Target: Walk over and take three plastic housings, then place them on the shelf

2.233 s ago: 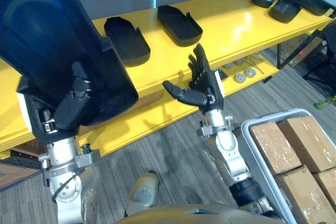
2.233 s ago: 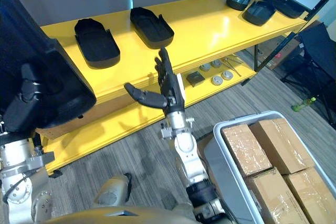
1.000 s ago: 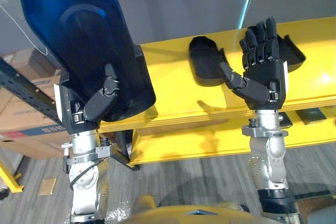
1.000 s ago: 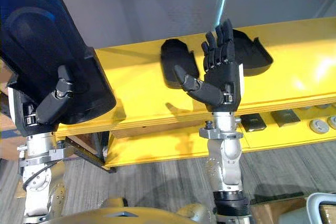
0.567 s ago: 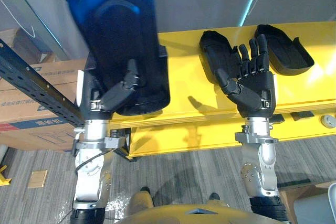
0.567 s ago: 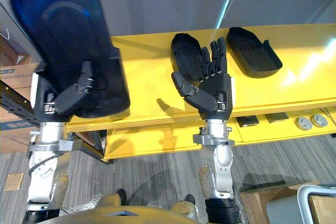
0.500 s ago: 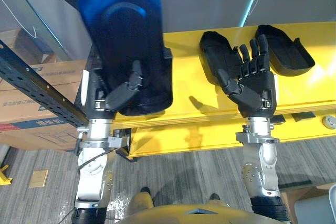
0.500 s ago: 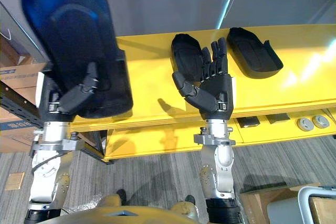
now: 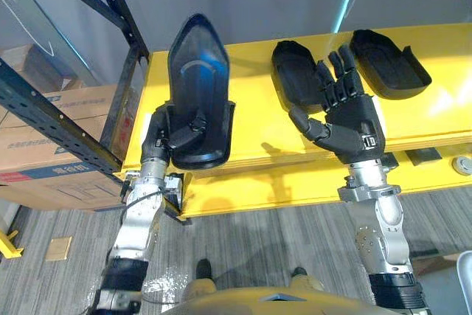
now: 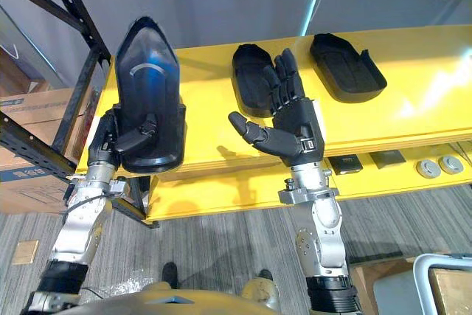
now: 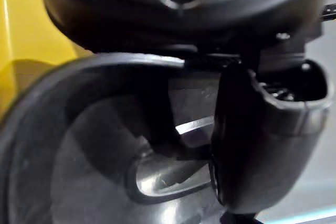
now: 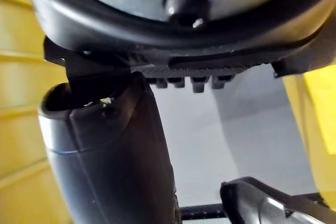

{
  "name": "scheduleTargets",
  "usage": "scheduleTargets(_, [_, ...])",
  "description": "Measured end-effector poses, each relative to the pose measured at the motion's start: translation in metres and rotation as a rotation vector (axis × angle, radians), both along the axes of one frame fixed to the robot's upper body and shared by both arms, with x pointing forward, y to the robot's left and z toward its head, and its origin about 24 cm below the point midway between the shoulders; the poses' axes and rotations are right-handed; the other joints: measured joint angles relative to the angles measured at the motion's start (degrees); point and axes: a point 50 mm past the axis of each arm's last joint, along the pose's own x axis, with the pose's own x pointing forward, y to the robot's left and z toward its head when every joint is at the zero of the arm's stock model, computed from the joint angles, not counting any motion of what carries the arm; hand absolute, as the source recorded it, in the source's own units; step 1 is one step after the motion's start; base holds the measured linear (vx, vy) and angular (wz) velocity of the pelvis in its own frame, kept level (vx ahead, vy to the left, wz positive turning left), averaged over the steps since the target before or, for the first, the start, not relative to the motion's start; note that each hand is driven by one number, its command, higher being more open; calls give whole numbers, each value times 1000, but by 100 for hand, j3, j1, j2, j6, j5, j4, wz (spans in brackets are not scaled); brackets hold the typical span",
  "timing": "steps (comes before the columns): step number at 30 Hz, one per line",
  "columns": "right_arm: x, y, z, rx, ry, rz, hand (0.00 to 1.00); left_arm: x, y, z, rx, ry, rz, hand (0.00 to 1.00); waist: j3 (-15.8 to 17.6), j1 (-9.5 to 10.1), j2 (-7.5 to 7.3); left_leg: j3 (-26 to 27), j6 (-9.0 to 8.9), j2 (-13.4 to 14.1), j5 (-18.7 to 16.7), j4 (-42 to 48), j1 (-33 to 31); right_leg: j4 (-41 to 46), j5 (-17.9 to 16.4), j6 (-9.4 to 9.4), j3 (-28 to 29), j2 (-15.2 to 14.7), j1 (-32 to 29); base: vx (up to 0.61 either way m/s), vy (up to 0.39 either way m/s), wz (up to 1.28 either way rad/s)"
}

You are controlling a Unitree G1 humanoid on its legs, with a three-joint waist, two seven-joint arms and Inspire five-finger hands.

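Housing (image 9: 198,86) clasped in left hand (image 9: 189,127) at yellow shelf (image 9: 252,119), right hand (image 9: 348,119) spread

The left hand's (image 10: 136,136) fingers are hidden behind the held housing (image 9: 198,71), and it cannot be told whether the housing's base touches the shelf (image 9: 254,119). The right hand (image 9: 346,119) covers part of the middle housing (image 9: 291,75). The shelf's right end is cut off. The small parts (image 10: 425,170) below are too small to tell.

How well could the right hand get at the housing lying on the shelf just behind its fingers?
Probably yes. The right hand is open and empty before the shelf, and the middle housing lies just beyond it with nothing between. The left hand grips another housing off to the side.
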Motion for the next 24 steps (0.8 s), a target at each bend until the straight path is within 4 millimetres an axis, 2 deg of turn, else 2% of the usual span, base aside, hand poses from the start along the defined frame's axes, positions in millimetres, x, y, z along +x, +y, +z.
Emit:
scheduleTargets(4, [16,13,12,-44,-50,89,100,27,6,27,-32,-70,-15,0,228,-85,8,40,12,3,98,-50,-16,174,-34,-40,78,-1,-166,-67,-7,-6])
scheduleTargets(8, [20,22,17,-66,-68,149,100,48,8,46,-145,-114,-23,0,369,-122,18,93,31,3,180,-48,-183,424,-131,-82,218,-2,-501,-91,-8,-7])
scheduleTargets(11, [22,24,16,-76,-51,165,100,58,10,52,-203,-115,-20,0,511,-161,10,131,21,4,200,-40,-186,562,-141,-59,291,-5,-601,-33,-14,-7])
scheduleTargets(17, [26,29,22,-128,-55,213,100,79,29,59,-189,-42,42,0,881,-256,-8,189,6,6,241,-12,-287,923,-308,-72,424,-11,-911,-41,-25,-5])
scheduleTargets(19, [30,33,28,-132,-64,222,100,89,33,81,-177,-76,54,0,1108,-259,-7,184,9,6,255,63,-397,1072,-308,-75,468,-11,-1055,-40,-27,0])
scheduleTargets(23, [29,40,29,-137,-61,253,100,94,39,94,-155,-83,75,0,1269,-279,11,192,5,11,264,66,-414,1137,-369,-102,482,-11,-1113,-18,-13,-1])
scheduleTargets(24, [29,42,28,-137,-53,259,100,96,40,96,-150,-79,80,100,1272,-282,8,201,5,11,263,66,-415,1133,-373,-99,489,-11,-1115,0,0,0])
